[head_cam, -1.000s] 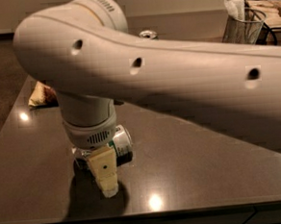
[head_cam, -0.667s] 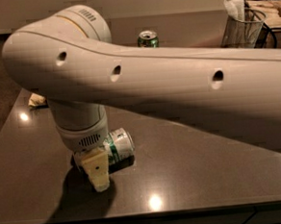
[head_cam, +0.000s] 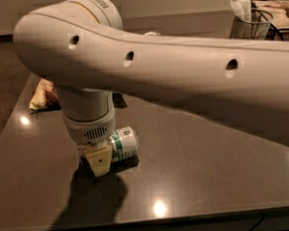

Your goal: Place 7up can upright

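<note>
The 7up can (head_cam: pixel 123 144), silver-white with a green band, lies on its side low over the dark table (head_cam: pixel 202 163), its top end pointing right. My gripper (head_cam: pixel 101 158) hangs from the big white arm (head_cam: pixel 181 70) and is closing on the can's left end. One cream finger (head_cam: pixel 99 161) shows in front of the can; the other is hidden behind it. A shadow lies under the can and gripper.
A yellow snack bag (head_cam: pixel 40 94) lies at the table's far left. A wire basket (head_cam: pixel 249 23) with white paper stands at the back right. The rim of another can (head_cam: pixel 151 33) peeks above the arm. The table's front edge runs along the bottom.
The arm has swung, covering the darker can at the back. The gripper has shifted slightly downward, and the 7up can has stayed on the table.
</note>
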`<action>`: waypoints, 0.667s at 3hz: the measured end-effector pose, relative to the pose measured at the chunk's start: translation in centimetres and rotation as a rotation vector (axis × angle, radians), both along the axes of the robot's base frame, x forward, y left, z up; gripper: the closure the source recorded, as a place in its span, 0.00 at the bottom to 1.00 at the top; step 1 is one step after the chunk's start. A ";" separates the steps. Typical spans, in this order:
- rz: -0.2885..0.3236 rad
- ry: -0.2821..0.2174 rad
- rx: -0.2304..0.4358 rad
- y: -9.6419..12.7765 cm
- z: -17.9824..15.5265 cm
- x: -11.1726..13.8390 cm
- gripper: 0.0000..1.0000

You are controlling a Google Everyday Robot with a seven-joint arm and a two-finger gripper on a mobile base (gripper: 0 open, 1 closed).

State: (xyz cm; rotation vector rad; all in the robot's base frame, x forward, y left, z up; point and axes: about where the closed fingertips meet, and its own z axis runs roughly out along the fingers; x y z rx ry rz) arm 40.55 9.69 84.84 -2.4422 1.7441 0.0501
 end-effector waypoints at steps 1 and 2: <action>-0.043 0.011 0.060 -1.1 1.9 1.1 0.87; -0.092 0.060 0.187 -2.5 4.2 2.7 1.00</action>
